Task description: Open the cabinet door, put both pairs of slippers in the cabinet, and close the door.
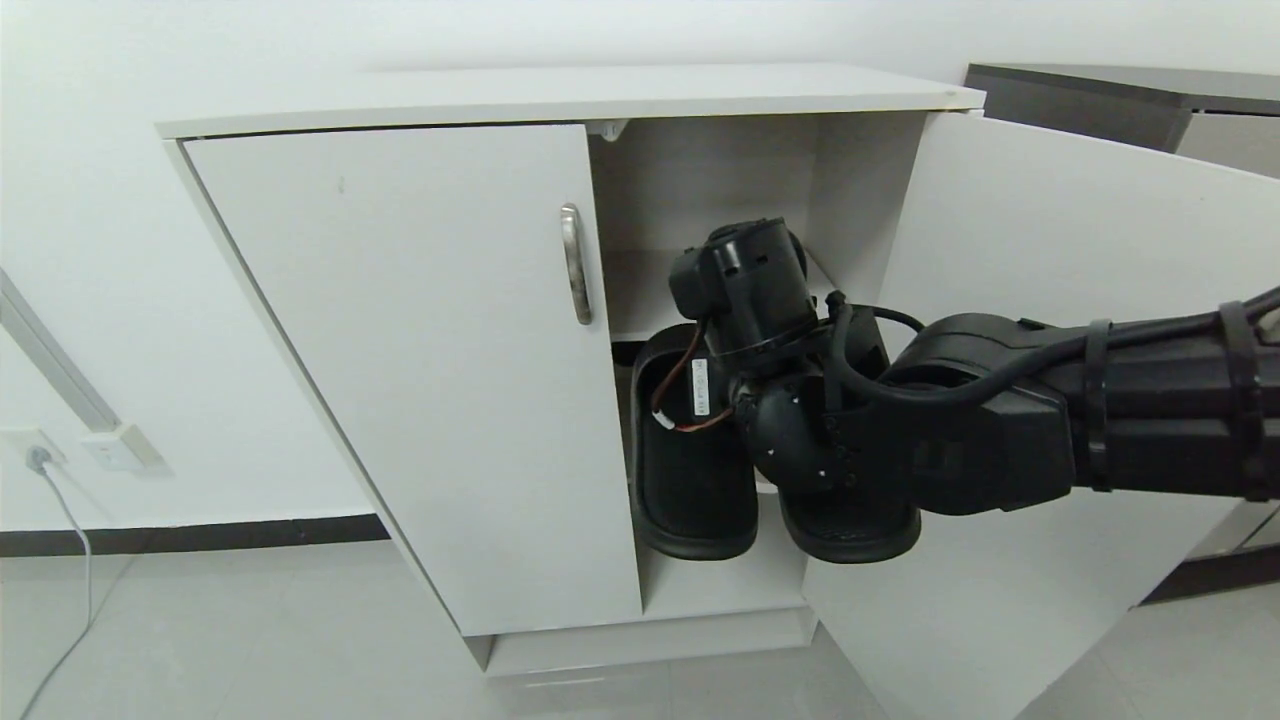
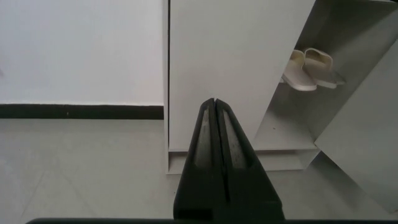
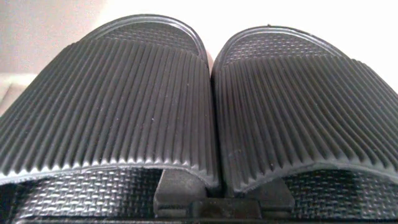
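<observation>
A white cabinet [image 1: 560, 95] stands with its left door [image 1: 420, 370] closed and its right door [image 1: 1020, 400] swung open. My right gripper [image 3: 214, 190] is shut on a pair of black slippers [image 1: 690, 480], held side by side in the open right half, at the shelf, their lower ends hanging past the front edge. Their ribbed straps [image 3: 124, 106] show close up in the right wrist view. A pale pair of slippers [image 2: 308, 68] lies on the cabinet's shelf. My left gripper [image 2: 215, 109] is shut on nothing, low over the floor, facing the closed door.
The closed door carries a metal handle [image 1: 573, 263] beside the opening. A wall socket with a cable [image 1: 35, 455] sits low on the left wall. A dark-topped unit [image 1: 1120, 95] stands behind the open door. Bare floor [image 1: 250, 640] lies in front.
</observation>
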You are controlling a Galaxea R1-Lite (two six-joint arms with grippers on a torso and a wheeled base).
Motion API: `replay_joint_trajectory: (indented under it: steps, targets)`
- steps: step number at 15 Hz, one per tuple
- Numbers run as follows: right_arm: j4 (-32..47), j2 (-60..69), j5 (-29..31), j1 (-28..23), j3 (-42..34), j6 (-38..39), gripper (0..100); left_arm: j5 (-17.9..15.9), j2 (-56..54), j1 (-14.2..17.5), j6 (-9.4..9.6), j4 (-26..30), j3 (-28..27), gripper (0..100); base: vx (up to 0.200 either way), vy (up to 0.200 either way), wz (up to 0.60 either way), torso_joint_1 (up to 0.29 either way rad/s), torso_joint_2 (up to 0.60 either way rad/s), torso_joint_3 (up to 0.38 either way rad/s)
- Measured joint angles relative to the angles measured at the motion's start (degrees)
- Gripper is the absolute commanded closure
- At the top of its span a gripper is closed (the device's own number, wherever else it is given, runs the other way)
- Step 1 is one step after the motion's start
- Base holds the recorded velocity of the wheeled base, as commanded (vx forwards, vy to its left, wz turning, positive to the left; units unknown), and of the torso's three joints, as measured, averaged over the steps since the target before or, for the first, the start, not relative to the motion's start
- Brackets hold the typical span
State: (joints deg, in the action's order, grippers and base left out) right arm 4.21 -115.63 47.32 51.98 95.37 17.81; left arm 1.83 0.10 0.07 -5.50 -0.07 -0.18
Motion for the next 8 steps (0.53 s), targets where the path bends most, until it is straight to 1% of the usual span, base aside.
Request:
replay_joint_trajectory:
  steps: [3,8]
  targets:
    - [-1.01,-0.11,-0.33,-0.24,0.06,-0.93,100,0.05,0.00,0.00,0.00,0.00,0.00,100,0.000,0.000,0.00,0.000,0.00,0.000]
    - [-11.53,-0.06,-3.91,-1.90,-4.24,-6.00,100,0.02,0.00,-0.02,0.00,0.00,0.00,100,0.000,0.000,0.00,0.000,0.00,0.000]
